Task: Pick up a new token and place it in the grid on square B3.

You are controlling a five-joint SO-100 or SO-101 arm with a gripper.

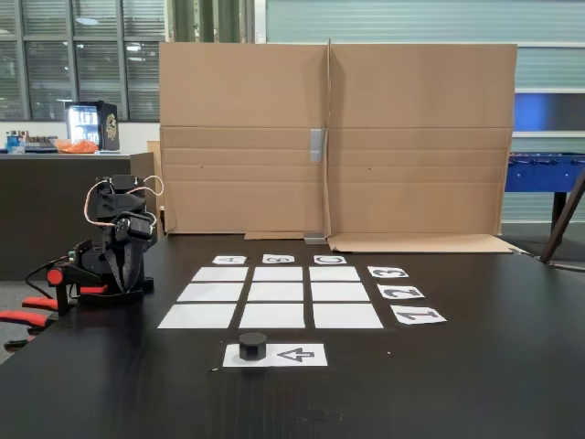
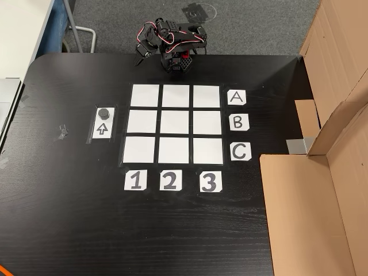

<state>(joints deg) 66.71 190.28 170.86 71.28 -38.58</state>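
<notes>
The black token (image 1: 252, 345) (image 2: 103, 112) sits on one end of a single white sheet with an arrow outline (image 1: 297, 355) (image 2: 102, 129), apart from the grid. The grid (image 1: 212, 293) (image 2: 145, 122) is nine white rectangles, all bare. Square B3 (image 1: 278, 273) (image 2: 207, 122) lines up with the B card (image 1: 278, 259) (image 2: 238, 122) and the 3 card (image 1: 388, 272) (image 2: 210, 181). The arm is folded at its base beyond the A row. Its gripper (image 1: 119, 270) (image 2: 138, 57) points down at the table, fingers together, holding nothing, far from the token.
A tall cardboard wall (image 1: 334, 137) (image 2: 336, 115) stands along the table's edge on the grid's lettered side. A small scrap of tape (image 2: 61, 132) lies past the arrow sheet. Dark bare tabletop (image 1: 475, 375) surrounds the grid. Red clamps (image 1: 37, 306) hold the arm's base.
</notes>
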